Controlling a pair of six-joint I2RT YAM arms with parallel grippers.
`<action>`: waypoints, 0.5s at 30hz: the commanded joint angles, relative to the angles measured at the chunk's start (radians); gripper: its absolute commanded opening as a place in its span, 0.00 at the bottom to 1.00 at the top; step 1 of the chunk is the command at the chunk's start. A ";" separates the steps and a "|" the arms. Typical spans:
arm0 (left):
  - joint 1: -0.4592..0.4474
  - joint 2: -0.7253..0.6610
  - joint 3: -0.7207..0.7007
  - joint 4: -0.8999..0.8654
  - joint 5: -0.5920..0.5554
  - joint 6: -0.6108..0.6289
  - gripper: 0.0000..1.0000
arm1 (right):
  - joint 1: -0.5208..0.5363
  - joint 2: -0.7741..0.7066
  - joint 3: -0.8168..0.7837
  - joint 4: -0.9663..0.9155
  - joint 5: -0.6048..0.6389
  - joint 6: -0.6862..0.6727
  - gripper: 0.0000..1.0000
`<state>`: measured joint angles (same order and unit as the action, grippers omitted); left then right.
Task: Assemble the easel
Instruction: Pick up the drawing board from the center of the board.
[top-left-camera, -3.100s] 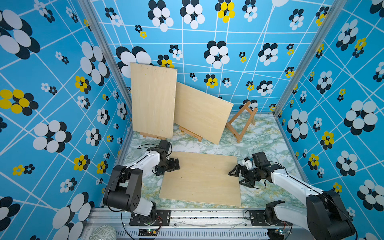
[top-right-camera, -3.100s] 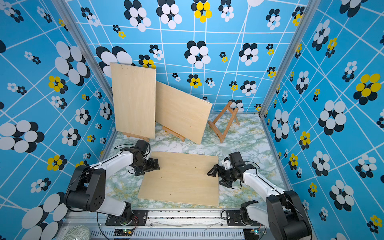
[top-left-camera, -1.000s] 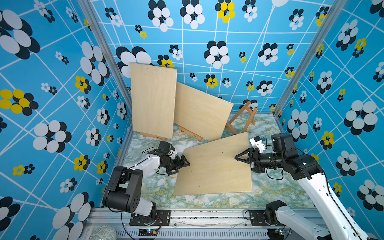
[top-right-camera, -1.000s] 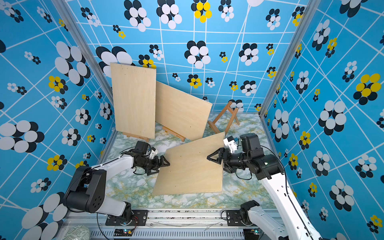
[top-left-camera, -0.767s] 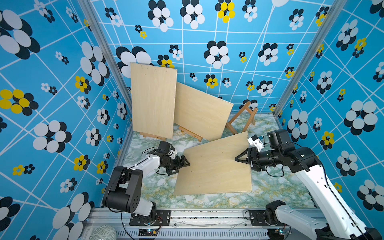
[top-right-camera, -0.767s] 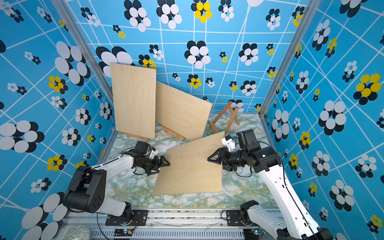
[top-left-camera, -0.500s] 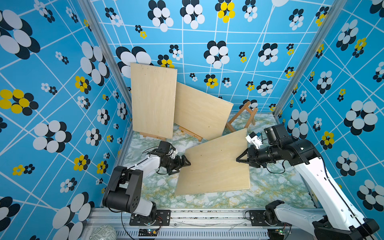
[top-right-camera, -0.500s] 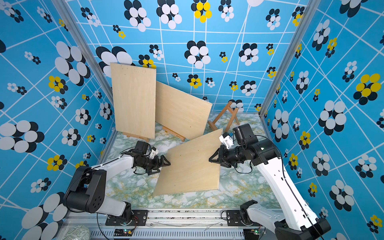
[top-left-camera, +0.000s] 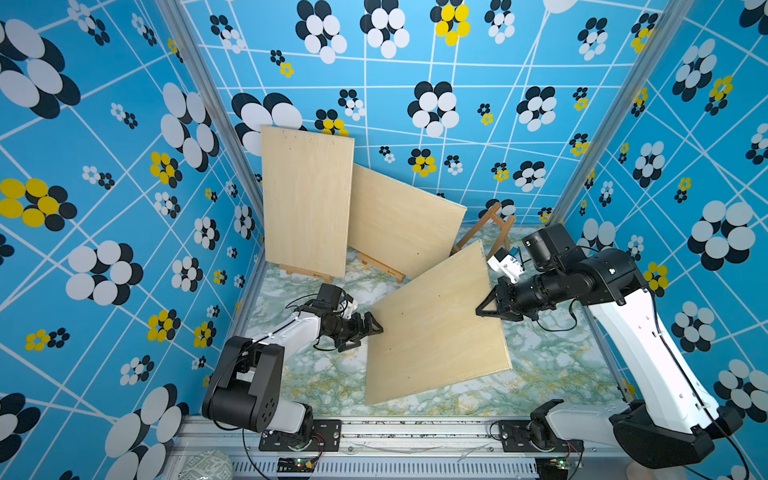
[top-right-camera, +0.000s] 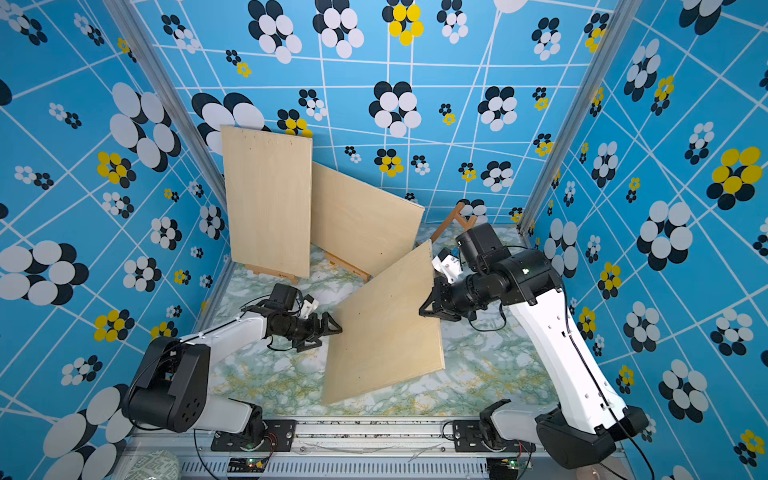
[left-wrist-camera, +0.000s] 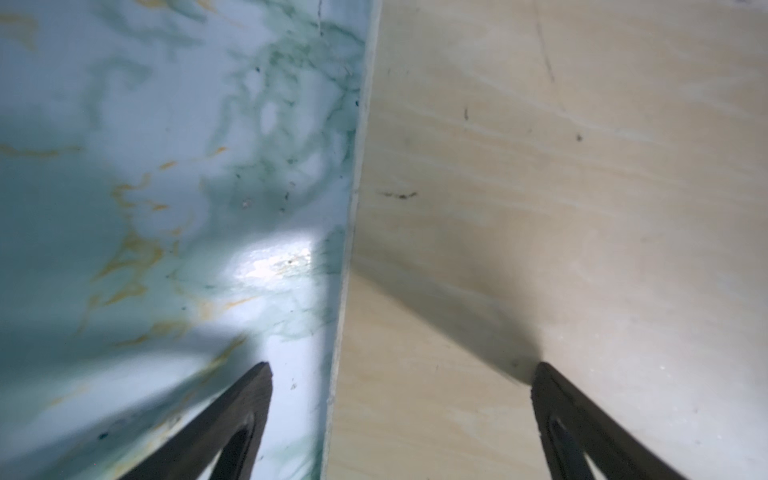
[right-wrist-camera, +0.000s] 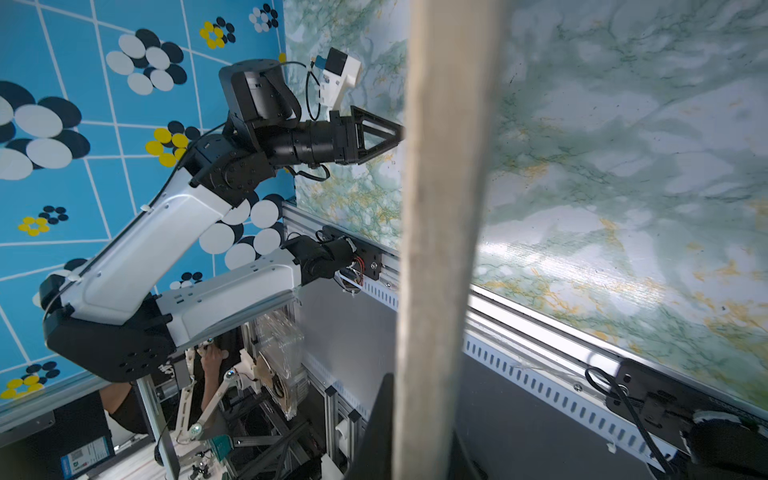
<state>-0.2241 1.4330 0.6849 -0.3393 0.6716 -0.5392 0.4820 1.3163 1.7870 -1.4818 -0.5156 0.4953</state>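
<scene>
Gripping the plywood board (top-left-camera: 432, 332) by its right edge, the right gripper (top-left-camera: 480, 311) holds it tilted up, left edge low at the marble tabletop (top-left-camera: 552, 365). Meanwhile the left gripper (top-left-camera: 372, 331) gapes wide, jaws straddling the board's left edge. The easel stand (top-left-camera: 496, 226) sits at the back right corner.

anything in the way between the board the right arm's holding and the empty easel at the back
Nothing visible lies between the held board and the empty easel. Only the leaning board comes close, its corner right beside the easel.
</scene>
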 joint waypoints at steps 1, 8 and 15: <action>-0.004 -0.072 0.003 -0.037 -0.019 0.022 0.99 | 0.038 0.014 0.079 -0.043 0.097 -0.207 0.00; 0.024 -0.251 0.057 -0.080 -0.054 0.076 0.99 | 0.049 0.020 0.116 0.071 0.148 -0.362 0.00; 0.038 -0.441 0.160 -0.177 -0.118 0.205 0.99 | 0.049 0.007 0.069 0.190 0.172 -0.522 0.00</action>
<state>-0.1940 1.0515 0.7944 -0.4496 0.5938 -0.4259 0.5301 1.3422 1.8637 -1.4239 -0.5045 0.1848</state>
